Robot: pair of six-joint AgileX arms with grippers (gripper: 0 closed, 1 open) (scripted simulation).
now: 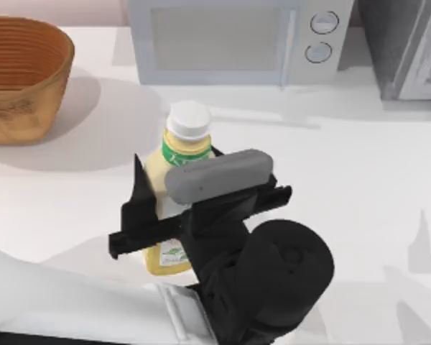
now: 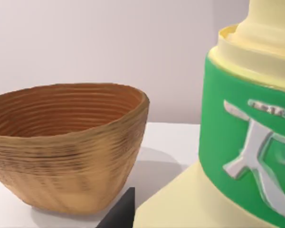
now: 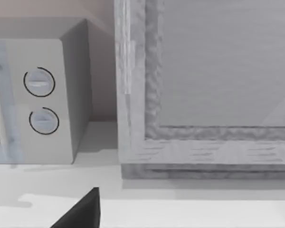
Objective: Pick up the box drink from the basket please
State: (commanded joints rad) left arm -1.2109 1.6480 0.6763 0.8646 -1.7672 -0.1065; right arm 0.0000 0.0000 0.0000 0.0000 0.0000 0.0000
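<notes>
- Top view: the left gripper (image 1: pixel 174 208) holds the small pale yellow box drink with a white round screw cap and green-and-white label band (image 1: pixel 178 154). Its black fingers pinch the body from either side, below the label. The drink is upright, near the middle of the white counter (image 1: pixel 359 187), well apart from the round tan-orange woven basket with a ribbed inside (image 1: pixel 21 79) at the far left. Judged: the drink is already out of the basket; whether it is lifted or resting on the counter cannot be told.
- Top view: a white microwave oven with two round dials (image 1: pixel 237 39) stands at the back, a grey cabinet (image 1: pixel 409 47) to its right.
- Left wrist view: the drink's green label is close to the camera, consistent with a firm grip; the basket stands beyond, with nothing visible inside.
- Right wrist view: the microwave's dials and the grey cabinet face the camera. A dark finger tip (image 3: pixel 80 213) shows at the edge. I cannot tell how the right fingers stand; judged, the arm is parked to the right.
</notes>
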